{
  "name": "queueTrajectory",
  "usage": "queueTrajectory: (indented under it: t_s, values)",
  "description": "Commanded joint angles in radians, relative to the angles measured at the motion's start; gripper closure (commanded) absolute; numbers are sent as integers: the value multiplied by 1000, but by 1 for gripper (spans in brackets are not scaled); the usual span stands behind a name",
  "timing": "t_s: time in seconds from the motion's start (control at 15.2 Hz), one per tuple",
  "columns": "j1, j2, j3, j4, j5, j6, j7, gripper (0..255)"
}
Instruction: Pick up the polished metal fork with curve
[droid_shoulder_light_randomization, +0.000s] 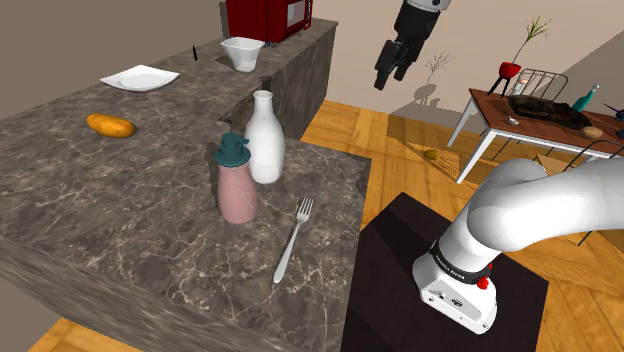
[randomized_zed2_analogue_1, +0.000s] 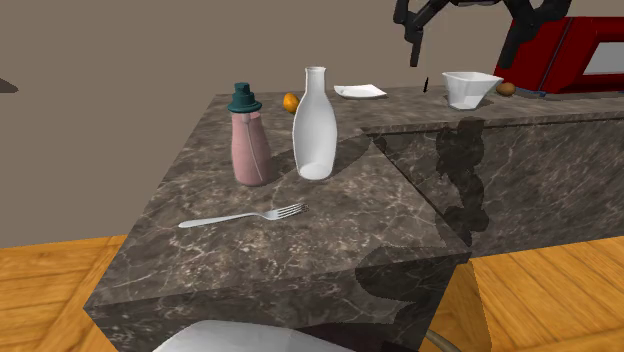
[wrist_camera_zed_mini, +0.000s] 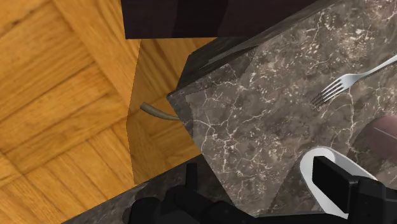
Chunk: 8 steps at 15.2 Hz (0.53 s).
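Nearest us, the arm's smooth white link (droid_shoulder_light_randomization: 540, 215) bulges at the shoulder view's lower right, above its matte black box stand (droid_shoulder_light_randomization: 390, 275). Left of it we see a dark veined stone counter (droid_shoulder_light_randomization: 120, 230). The slim polished metal fork with a gently curved handle (droid_shoulder_light_randomization: 293, 240) (randomized_zed2_analogue_1: 243, 216) (wrist_camera_zed_mini: 353, 81) lies flat on the counter at lower centre, its tines toward the bottles. Near the tines stands a pink bottle with a teal cap (droid_shoulder_light_randomization: 237, 185), and a plain white narrow-necked carafe (droid_shoulder_light_randomization: 265, 140) stands just behind it. Farther back, toward the upper left, we make out an orange oblong loaf (droid_shoulder_light_randomization: 110, 125), a white square plate (droid_shoulder_light_randomization: 139, 78) and a white flared bowl (droid_shoulder_light_randomization: 242, 52). The all-black gripper (droid_shoulder_light_randomization: 390, 78) hangs at the upper centre, over the wooden floor and well apart from the fork. Its fingers are spread with nothing between them.
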Motion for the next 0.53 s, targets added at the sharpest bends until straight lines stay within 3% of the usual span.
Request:
queueTrajectory:
  t_s: [0.0,0.46]
  values:
    - [0,0,0,0,0,0,0,0]
    - [-34,-109,176,-210,107,83,351,0]
